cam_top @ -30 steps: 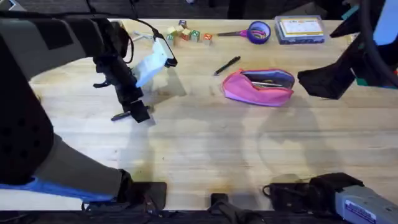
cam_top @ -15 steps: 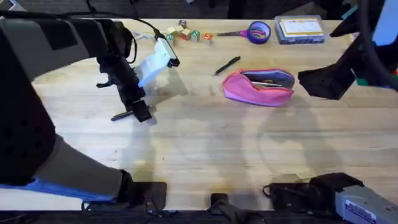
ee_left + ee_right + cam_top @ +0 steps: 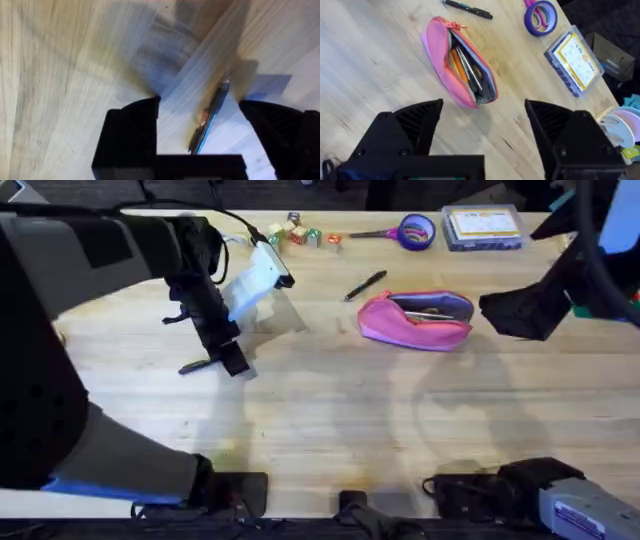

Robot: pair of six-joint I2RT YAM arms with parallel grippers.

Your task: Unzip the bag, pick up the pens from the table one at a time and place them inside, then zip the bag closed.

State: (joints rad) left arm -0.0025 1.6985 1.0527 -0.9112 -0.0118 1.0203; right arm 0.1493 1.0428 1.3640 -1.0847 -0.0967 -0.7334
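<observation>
Wooden table, left gripper shifted slightly right over pen, bag unmoved

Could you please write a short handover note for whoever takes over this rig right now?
Left gripper: open, fingers either side of a pen lying on the table, not yet gripped.
Right gripper: open, empty, hovering above the table by the bag.
Bag: unzipped, pens already inside.
Another pen lies beyond the bag.
Done: unzipping, some pens stowed.
Left: grasp this pen, bag both loose pens, zip shut.
</observation>
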